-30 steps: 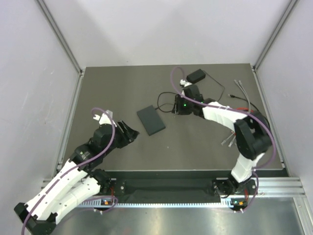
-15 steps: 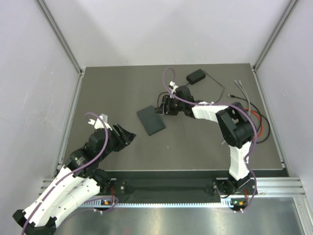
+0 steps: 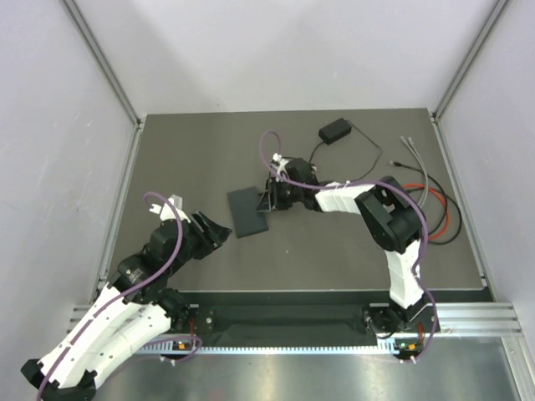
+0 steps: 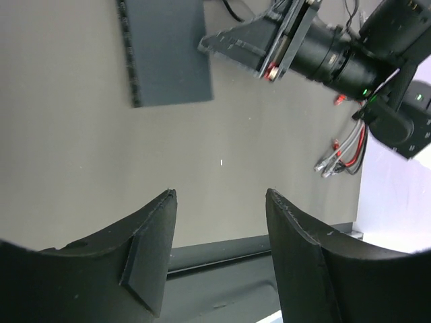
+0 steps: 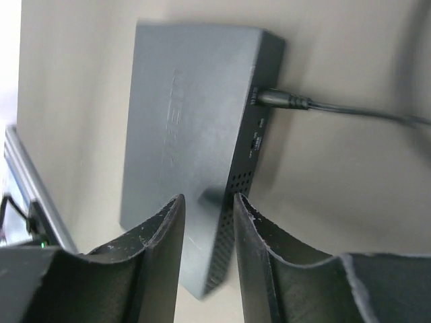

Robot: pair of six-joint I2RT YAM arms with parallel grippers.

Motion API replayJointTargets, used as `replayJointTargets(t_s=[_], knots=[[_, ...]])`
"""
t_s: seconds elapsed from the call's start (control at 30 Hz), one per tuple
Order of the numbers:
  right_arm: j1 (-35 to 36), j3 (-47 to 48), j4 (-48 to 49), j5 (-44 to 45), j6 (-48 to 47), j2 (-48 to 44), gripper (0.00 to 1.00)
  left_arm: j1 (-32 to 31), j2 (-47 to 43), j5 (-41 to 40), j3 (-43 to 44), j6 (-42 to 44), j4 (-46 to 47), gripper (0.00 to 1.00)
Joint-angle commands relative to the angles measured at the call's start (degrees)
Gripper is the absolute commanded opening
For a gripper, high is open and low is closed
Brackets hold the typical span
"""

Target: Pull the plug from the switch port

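Left hand (image 3: 222, 232): near the front-left of the counter (image 3: 184, 159), pointed toward the middle. Fingers (image 4: 151, 249) stand wide apart. Nothing between them, nothing touched. The left wrist view shows bare counter in the gap, with the switch further out.

Switch (image 3: 248, 211): flat dark box lying flat about mid-counter, well apart from the left hand. In the left wrist view (image 4: 168, 50) a row of sockets runs down one long edge.

Right hand (image 3: 269, 197): at the switch's far-right end, arm reaching in from the right. Right wrist view: fingers (image 5: 158, 235) only a narrow gap apart, hanging over the corner edge of the switch (image 5: 188, 134), top face on one side and long side face on the other. Not clamped on anything I can see. Cannot tell whether the tips touch the box.

Plug (image 5: 279, 99): seated in a port on the long side face, above the right hand's fingers in that view and clear of them. Its cord (image 5: 363, 111) runs straight off to the right. In the overhead view the plug is hidden by the right hand.

Further back: power brick (image 3: 334, 130) near the far edge, thin black lead attached. Loose cables (image 3: 436, 205), grey, red and black, lie by the right edge.

Surface: matte dark grey. Pale walls (image 3: 50, 125) on three sides, metal rails (image 3: 104, 63) up the corners.
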Motion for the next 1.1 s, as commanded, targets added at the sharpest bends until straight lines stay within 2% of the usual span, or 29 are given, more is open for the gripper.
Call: replayJointTargets(t_s=[0.0,0.07,0.17,0.33,0.4,0.53,0.6,0.67,0.73,0.87,0.97,1.07], knots=[[5.9,-2.2,2.7,-2.7,-0.7,-2.8,0.35,0.0,1.5,-1.9,3.5,0.2,-1.4,0.61],[9.0,-2.8,3.2,-2.7,-0.1,-4.0,0.36,0.0,3.3,-1.9,4.7,0.4,-1.1,0.61],[10.0,-6.8,6.1,-2.7,3.2,-6.9,0.38,0.0,6.4,-1.9,5.3,0.4,-0.1,0.61],[6.2,-11.2,8.3,1.1,5.9,-13.7,0.49,0.0,12.5,-2.9,5.0,0.3,3.8,0.6],[3.9,-12.0,10.9,1.3,8.8,-14.2,0.49,0.0,16.9,-3.8,5.7,0.9,4.7,0.59],[0.3,-15.4,22.0,-0.9,16.4,-12.6,0.45,0.0,26.9,-6.6,9.5,3.9,5.6,0.54],[-1.1,-15.6,26.2,-1.7,21.3,-9.6,0.42,0.0,31.0,-8.8,11.3,5.6,6.9,0.45],[-1.8,-15.5,32.2,-2.8,24.8,-7.2,0.34,0.8,32.6,-10.3,11.5,7.2,9.5,0.38],[-2.3,-14.8,37.7,-4.1,30.0,-3.4,0.3,3.8,34.3,-8.6,11.5,9.3,11.5,0.36],[-2.3,-14.2,42.6,-3.7,35.8,0.5,0.29,11.9,38.2,1.7,11.6,12.1,14.5,0.33],[-2.0,-15.0,41.9,-1.1,37.1,0.7,0.29,17.1,41.1,5.0,11.0,13.5,15.7,0.31],[-1.5,-15.9,40.0,1.7,36.8,-0.1,0.33,18.9,42.5,6.4,10.6,14.9,16.9,0.35]])
